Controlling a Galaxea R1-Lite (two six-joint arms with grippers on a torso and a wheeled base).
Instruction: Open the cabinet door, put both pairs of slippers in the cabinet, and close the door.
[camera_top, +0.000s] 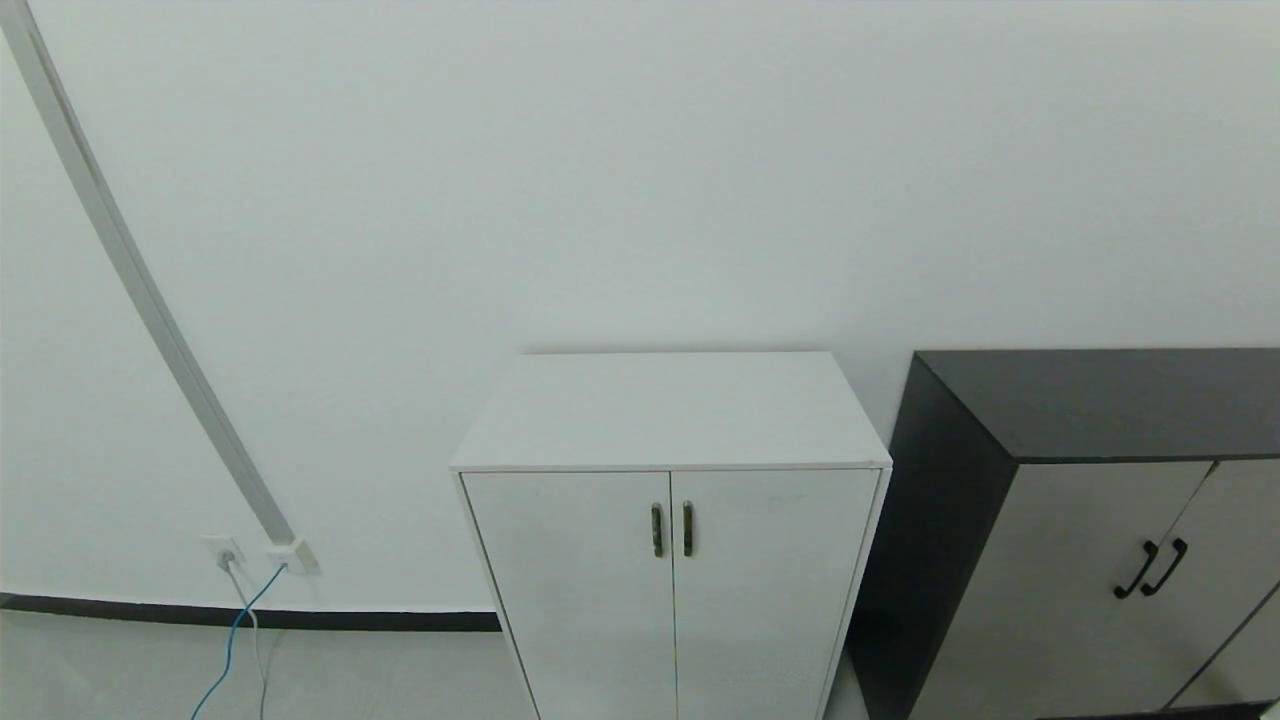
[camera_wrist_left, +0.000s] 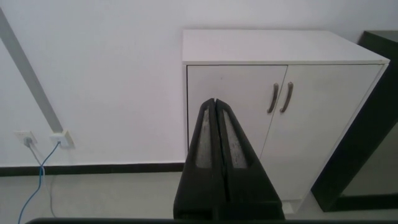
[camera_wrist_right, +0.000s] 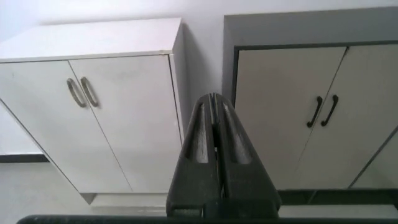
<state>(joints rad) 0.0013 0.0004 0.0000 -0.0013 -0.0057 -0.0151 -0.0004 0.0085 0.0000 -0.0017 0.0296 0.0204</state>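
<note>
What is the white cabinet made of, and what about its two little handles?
The white cabinet looks like wood board with a smooth, matte white coating: flat panels, crisp straight edges, only soft reflections. Its handles look like metal with a dull brownish-grey finish: thin curved bars. Painted plastic can't be ruled out.

My left gripper is up in front of me, fingers pressed flat together, pointing toward the white cabinet. Both of its doors are shut, with the two handles upright side by side at the middle seam. Over on the wall are the wall sockets, and a blue cable trails down to the floor. A dark cabinet stands just beside the white one.
</note>
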